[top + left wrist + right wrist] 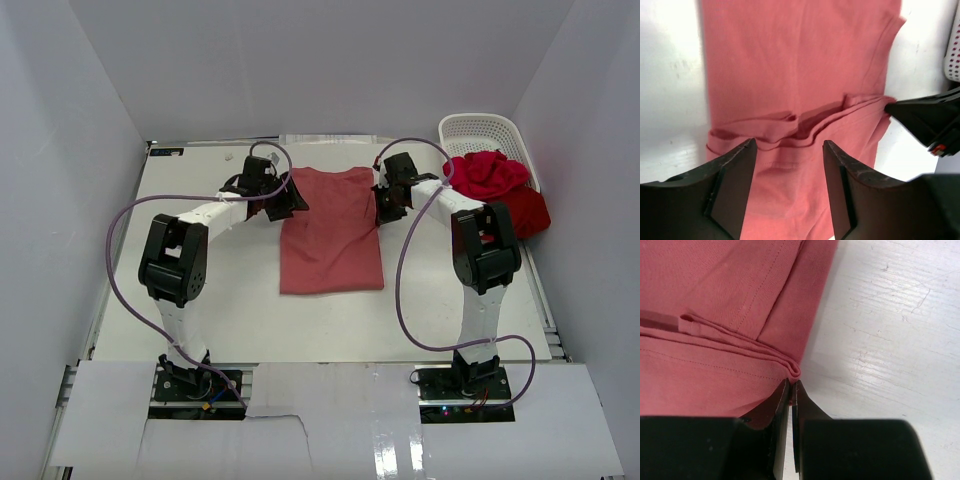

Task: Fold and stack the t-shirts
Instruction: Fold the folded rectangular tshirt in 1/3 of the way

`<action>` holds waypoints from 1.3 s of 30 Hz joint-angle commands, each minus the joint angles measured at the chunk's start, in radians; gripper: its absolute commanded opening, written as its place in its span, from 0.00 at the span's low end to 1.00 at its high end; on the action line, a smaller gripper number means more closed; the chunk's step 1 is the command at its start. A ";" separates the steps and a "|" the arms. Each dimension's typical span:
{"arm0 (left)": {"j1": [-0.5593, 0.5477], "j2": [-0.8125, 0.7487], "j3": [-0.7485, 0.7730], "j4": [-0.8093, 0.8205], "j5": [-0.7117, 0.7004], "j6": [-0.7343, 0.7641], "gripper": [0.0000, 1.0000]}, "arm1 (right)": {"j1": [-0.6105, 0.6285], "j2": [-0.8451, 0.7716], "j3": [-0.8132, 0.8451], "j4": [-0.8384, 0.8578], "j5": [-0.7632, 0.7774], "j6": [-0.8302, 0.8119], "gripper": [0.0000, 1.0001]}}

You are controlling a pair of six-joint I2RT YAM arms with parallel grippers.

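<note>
Salmon shirt (330, 232) lies flat mid-table (440, 300), folded to a long rectangle, with a bunched ridge across its far part. Left pincer (789, 147) is apart, over the ridge near the shirt's left edge, nothing between its fingers. Right pincer (792, 386) is together, tips touching the ridge's right end; can't tell if cloth is pinched. Crimson shirt (488, 172) is bunched in the basket (480, 128), far right. Darker red shirt (530, 212) touches it on the near side.

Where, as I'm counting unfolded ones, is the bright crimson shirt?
Top view: the bright crimson shirt is bunched over the near end of the white basket, at the far right corner of the table.
</note>
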 commanded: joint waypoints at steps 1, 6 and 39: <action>0.005 -0.015 0.101 -0.079 -0.063 0.051 0.65 | -0.006 0.004 0.016 0.033 0.009 0.005 0.08; -0.006 -0.070 0.121 -0.151 -0.241 0.122 0.62 | -0.006 0.013 0.026 0.034 -0.004 0.005 0.08; -0.057 0.077 0.351 -0.473 -0.350 0.280 0.46 | -0.006 0.036 0.055 0.028 -0.034 0.007 0.09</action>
